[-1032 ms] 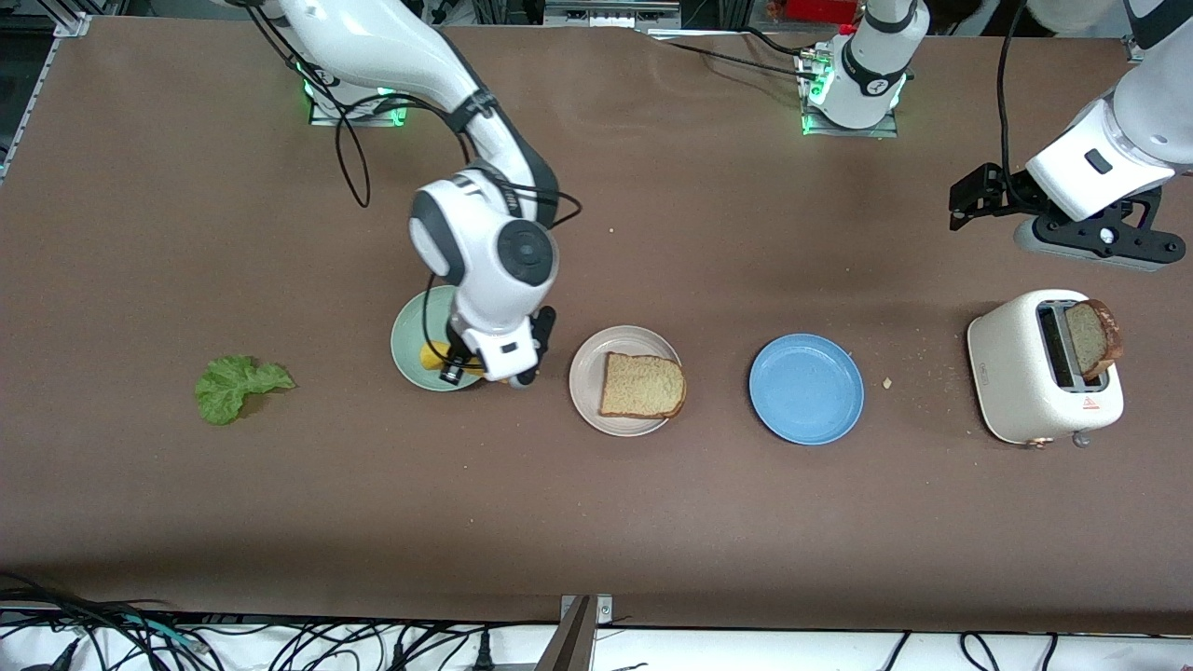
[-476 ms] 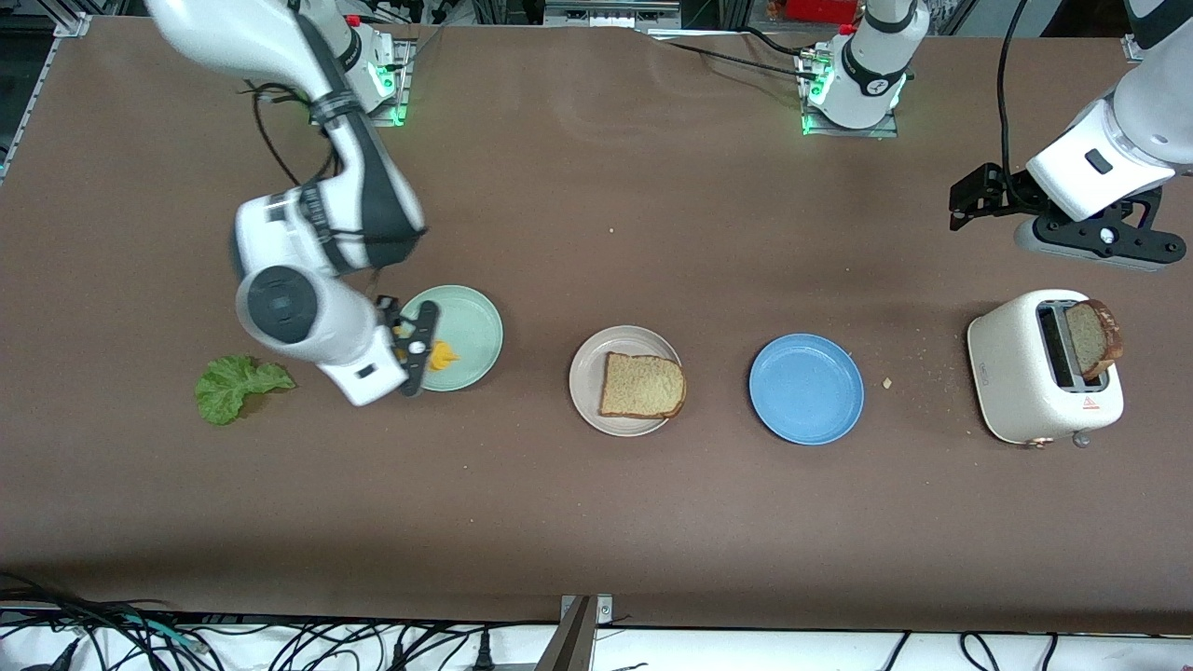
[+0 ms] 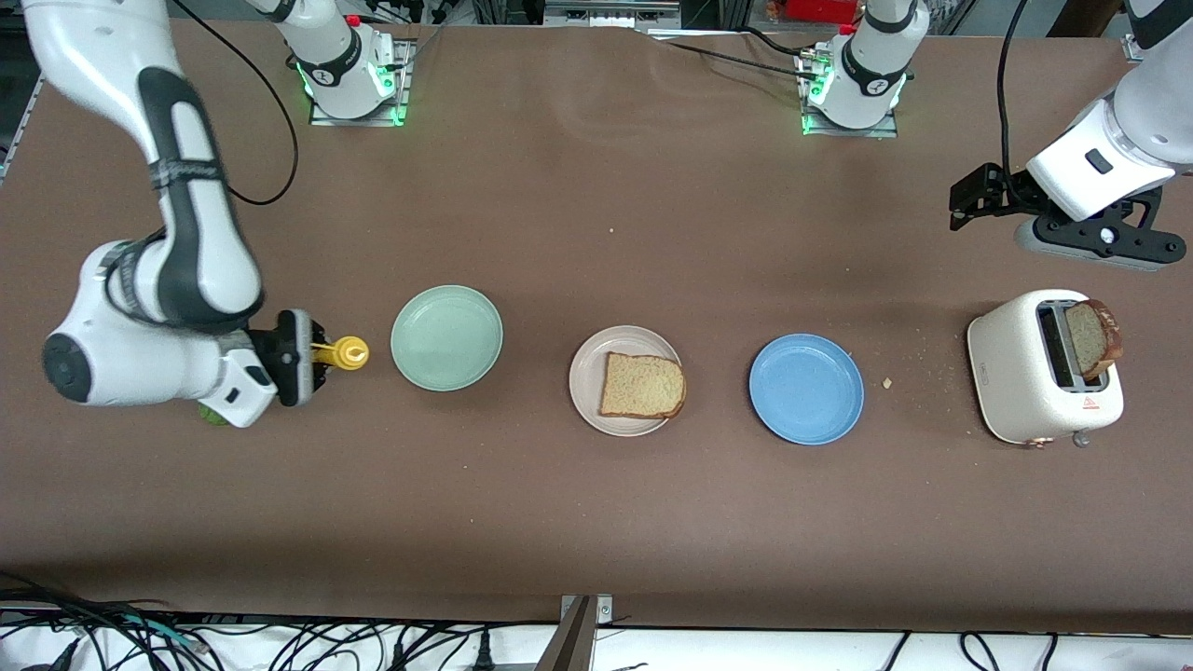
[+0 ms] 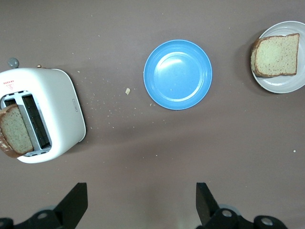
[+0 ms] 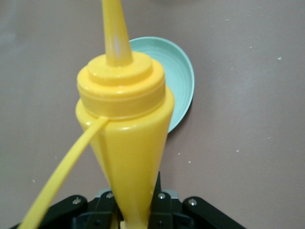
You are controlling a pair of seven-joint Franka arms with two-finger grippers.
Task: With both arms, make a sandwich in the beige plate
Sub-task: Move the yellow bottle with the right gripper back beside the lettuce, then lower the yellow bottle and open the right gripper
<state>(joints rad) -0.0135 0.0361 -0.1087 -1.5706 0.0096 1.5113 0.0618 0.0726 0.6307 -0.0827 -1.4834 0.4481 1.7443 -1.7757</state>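
Observation:
The beige plate [image 3: 589, 391] sits mid-table with one bread slice [image 3: 641, 385] on it; both also show in the left wrist view, plate [image 4: 286, 83] and slice [image 4: 276, 55]. A second slice [image 3: 1090, 337] stands in the white toaster [image 3: 1016, 373]. My right gripper [image 3: 312, 354] is shut on a yellow squeeze bottle [image 3: 347, 352] beside the mint-green plate [image 3: 446, 337]; the right wrist view shows the bottle [image 5: 126, 143] in the gripper [image 5: 138, 202]. The lettuce [image 3: 212, 413] is almost hidden under the right arm. My left gripper [image 3: 1092, 242] waits open [image 4: 141, 202] over the table by the toaster.
A blue plate [image 3: 806, 389] lies between the beige plate and the toaster [image 4: 43, 114]. Crumbs [image 3: 887, 382] lie beside the blue plate. The mint-green plate [image 5: 181, 90] has nothing on it. Cables run along the table edge nearest the front camera.
My right arm swung from over the mint-green plate toward its own end of the table, carrying the yellow bottle, and now covers the lettuce. The left arm has not moved.

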